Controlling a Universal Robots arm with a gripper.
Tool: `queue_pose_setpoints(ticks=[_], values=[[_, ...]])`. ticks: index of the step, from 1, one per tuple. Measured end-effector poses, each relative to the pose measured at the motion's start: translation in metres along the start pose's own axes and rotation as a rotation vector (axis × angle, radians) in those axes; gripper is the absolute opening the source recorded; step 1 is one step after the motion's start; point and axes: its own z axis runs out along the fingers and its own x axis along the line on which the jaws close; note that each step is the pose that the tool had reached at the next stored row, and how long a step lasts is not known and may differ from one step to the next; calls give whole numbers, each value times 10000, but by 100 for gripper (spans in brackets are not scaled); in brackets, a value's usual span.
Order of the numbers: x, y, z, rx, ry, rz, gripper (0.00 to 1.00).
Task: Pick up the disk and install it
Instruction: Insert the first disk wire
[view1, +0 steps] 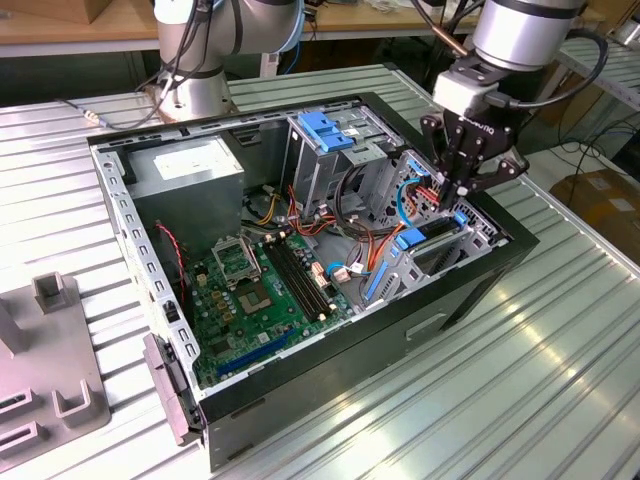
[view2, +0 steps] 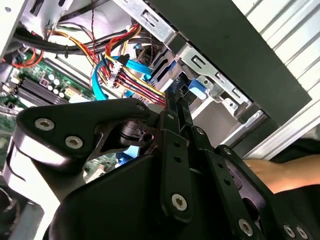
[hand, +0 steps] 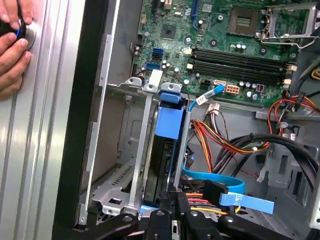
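One gripper is hanging over the open computer case on the tabletop as we are watching; its fingers are closed narrowly on something thin, most likely a cable, near the disk, which is sitting slotted upright in its metal bay.

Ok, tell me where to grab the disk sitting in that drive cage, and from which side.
The disk stands on edge in the drive cage, whose metal walls cover its broad faces. So probably take its narrow blue-railed edge, pinched across the thickness, coming straight in through the open side of the computer case.
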Motion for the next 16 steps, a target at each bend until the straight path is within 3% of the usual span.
queue_pose_setpoints(ticks=[4,12,16], values=[[-2,1,16,-91,29,727,16],[2,1,21,-94,19,762,16],[21,5,28,-97,-75,887,16]])
